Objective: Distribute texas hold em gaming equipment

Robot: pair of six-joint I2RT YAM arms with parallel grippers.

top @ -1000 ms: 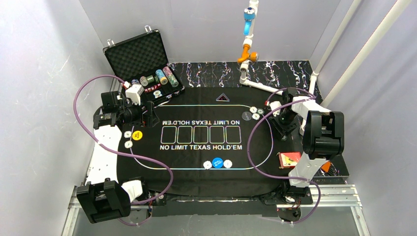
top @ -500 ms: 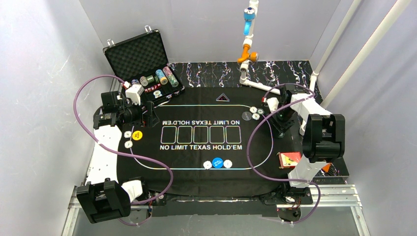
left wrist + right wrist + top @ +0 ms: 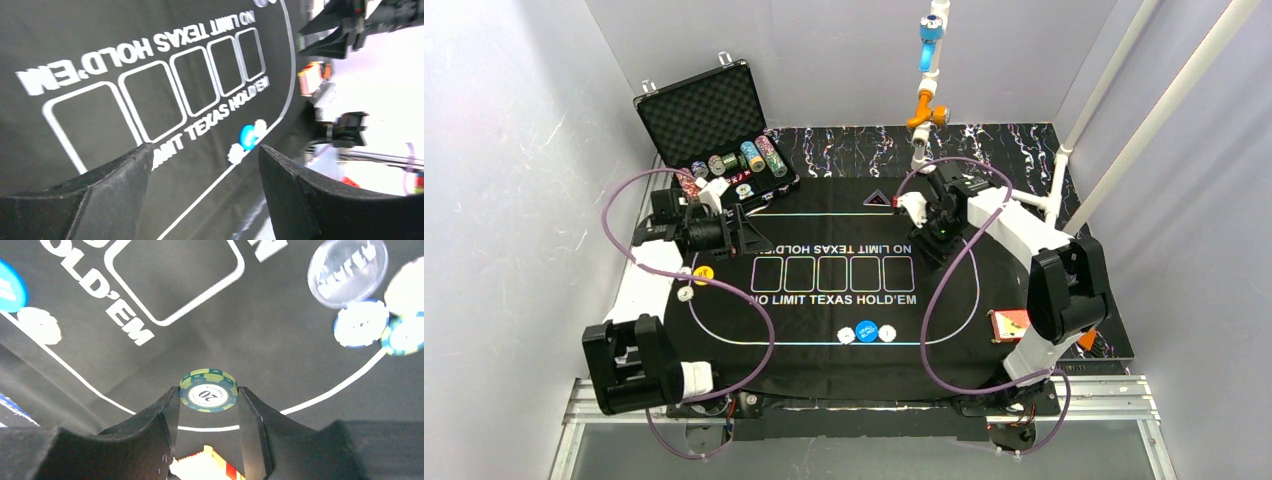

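Green-striped round poker chip (image 3: pixel 208 392) marked 20 sits clamped in the right tool (image 3: pixel 207 390), held above the black mat (image 3: pixel 280 355) printed with white card boxes. Left tool (image 3: pixel 202 150) hangs over that same mat, jaws standing apart and empty.

Right wrist view: striped chips (image 3: pixel 400 332) blurred and cropped at the right edge, blue button (image 3: pixel 6 290) cropped at left — I cannot read the clear disc (image 3: pixel 347 270). From above, the right gripper (image 3: pixel 940 240) hides its green chip (image 3: pixel 208 391).
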